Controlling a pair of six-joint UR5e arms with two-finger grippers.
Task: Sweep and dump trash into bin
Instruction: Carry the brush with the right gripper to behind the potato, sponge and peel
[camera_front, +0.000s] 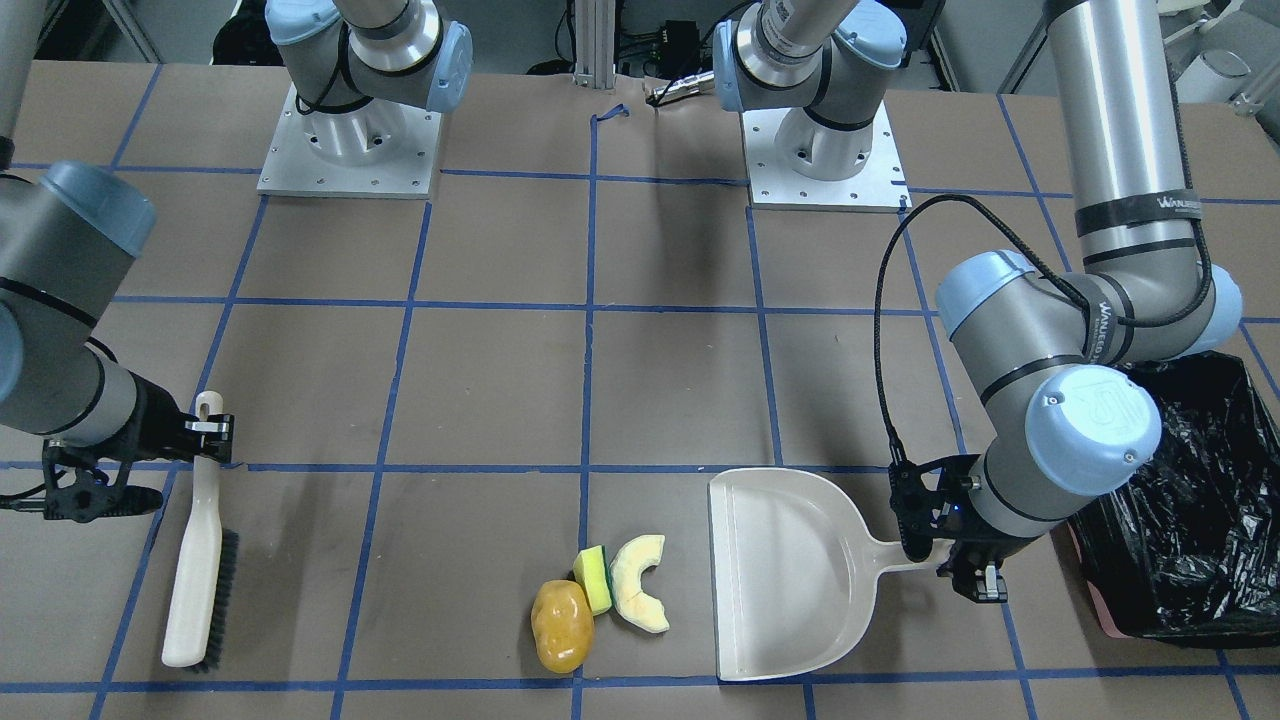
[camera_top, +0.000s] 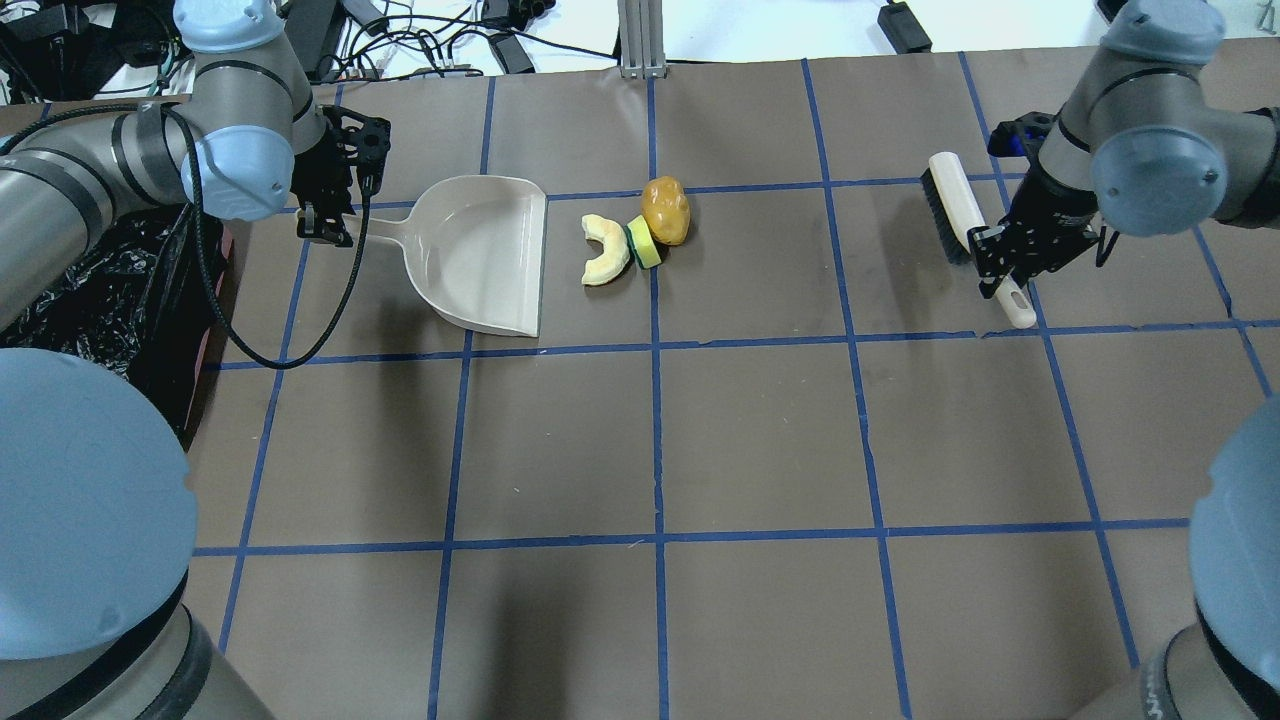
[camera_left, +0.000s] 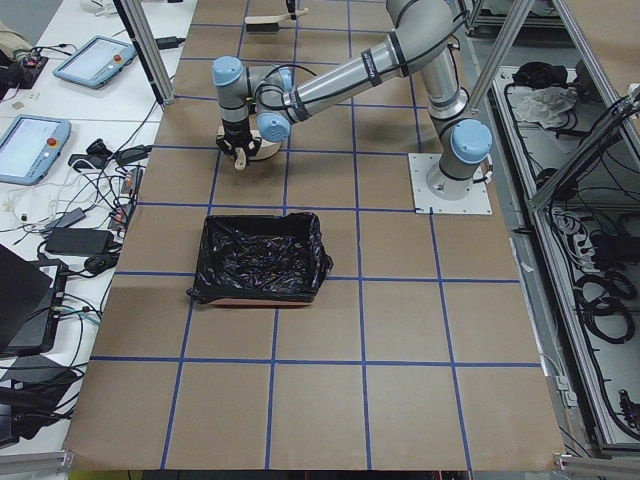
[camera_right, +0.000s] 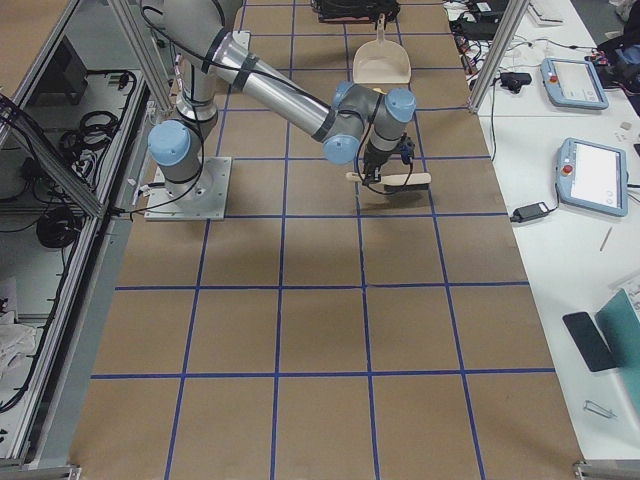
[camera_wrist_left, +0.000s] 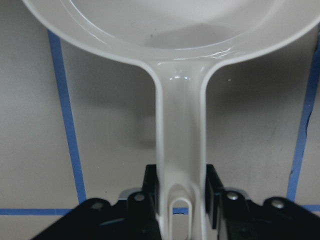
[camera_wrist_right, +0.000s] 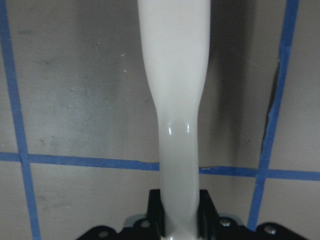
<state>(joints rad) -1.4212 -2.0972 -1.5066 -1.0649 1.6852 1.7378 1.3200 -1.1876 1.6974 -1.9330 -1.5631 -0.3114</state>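
Since both tools are gripped and all the trash lies loose on the bench (camera_top: 650, 450), I judge the sweep itself has not begun. My left jaws pinch the end of the handle (camera_wrist_left: 180, 150) of the dustpan (camera_top: 480, 250), which is tilted, handle up and lip down. My right jaws pinch the handle of the brush (camera_top: 950, 195), which is held off the bench.

Just past the pan's open lip the trash huddles together. The cream slice (camera_top: 605, 250) is nearest the lip, then the yellow-green wedge (camera_top: 643, 243), then the potato (camera_top: 666, 210). The brush is well apart on their other side. The bin (camera_front: 1200, 560) stands beyond my left arm, behind the pan.

Next I'd carry the brush behind the potato, bristles down, and draw toward the pan, its lip held to the bench.

Count: one dustpan, one brush, three trash pieces, one bin.
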